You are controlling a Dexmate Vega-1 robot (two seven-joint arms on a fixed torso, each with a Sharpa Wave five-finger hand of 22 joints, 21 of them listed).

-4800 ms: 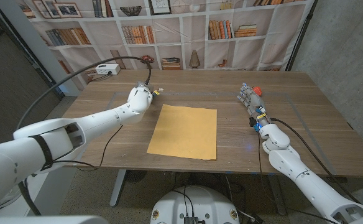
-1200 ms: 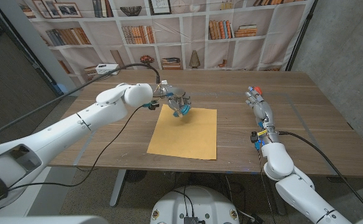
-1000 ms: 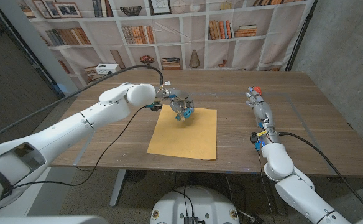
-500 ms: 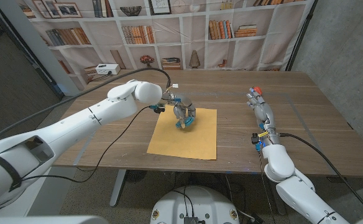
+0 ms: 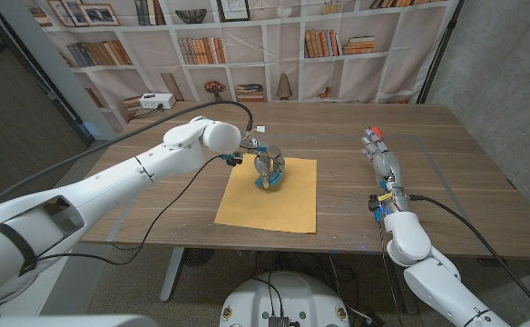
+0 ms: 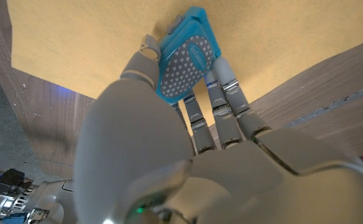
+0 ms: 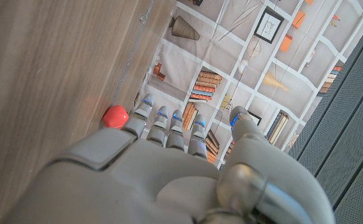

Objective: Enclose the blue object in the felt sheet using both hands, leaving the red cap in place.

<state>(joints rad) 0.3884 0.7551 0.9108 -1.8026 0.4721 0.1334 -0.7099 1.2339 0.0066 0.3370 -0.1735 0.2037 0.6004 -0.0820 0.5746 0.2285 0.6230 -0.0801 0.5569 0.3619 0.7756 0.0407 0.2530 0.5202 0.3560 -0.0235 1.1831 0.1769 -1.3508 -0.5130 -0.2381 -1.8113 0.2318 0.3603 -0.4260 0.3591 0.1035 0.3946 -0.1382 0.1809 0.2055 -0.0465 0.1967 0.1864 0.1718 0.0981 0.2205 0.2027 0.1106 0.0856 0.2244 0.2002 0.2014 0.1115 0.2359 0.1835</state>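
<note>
A tan felt sheet (image 5: 269,200) lies in the middle of the wooden table (image 5: 446,173). My left hand (image 5: 267,169) hovers low over the sheet's far part and grips the blue object (image 5: 270,181). In the left wrist view the blue object (image 6: 188,55) is a flat blue case with a grey patterned face, pinched between thumb and fingers (image 6: 227,78) just above the felt sheet (image 6: 76,37). My right hand (image 5: 382,162) is at the right of the table, fingers straight and holding nothing. The red cap (image 5: 367,131) sits just beyond its fingertips, as the red cap (image 7: 115,116) near my right hand (image 7: 169,168) also shows.
A white box (image 5: 159,102) with a black cable stands at the table's back left corner. A black cable (image 5: 170,195) runs from my left arm across the table's left part. A bookshelf backdrop stands behind the far edge.
My left hand has carried the blue object from the sheet's far left corner to over the sheet's far middle. The right hand has shifted a little.
</note>
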